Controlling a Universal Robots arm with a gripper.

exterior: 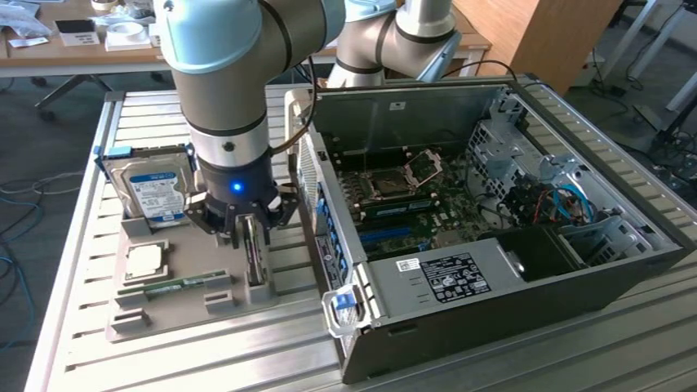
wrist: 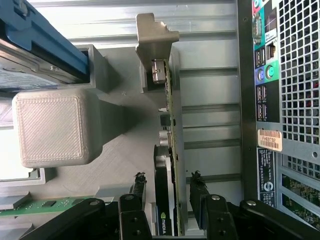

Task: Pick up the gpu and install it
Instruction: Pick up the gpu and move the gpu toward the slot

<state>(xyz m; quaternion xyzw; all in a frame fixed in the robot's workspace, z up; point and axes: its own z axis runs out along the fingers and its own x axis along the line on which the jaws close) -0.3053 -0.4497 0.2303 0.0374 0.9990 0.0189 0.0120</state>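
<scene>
The gpu (exterior: 257, 263) stands on its edge in a slot of the grey holder tray (exterior: 163, 314), just to the exterior view's left of the open computer case (exterior: 490, 245). My gripper (exterior: 248, 233) hangs straight down over it, its fingers low on either side of the card. In the wrist view the gpu (wrist: 164, 165) runs away from me, its pale metal bracket (wrist: 155, 35) at the far end. My gripper (wrist: 168, 192) is open and straddles the card, with a narrow gap between each black finger (wrist: 139, 186) and the card.
On the tray lie a hard drive (exterior: 153, 192) with a blue-white label, a square processor (exterior: 145, 260) and a green memory stick (exterior: 175, 286). The case's motherboard (exterior: 403, 196) lies exposed. The case's rear panel (wrist: 285, 100) stands close beside the card.
</scene>
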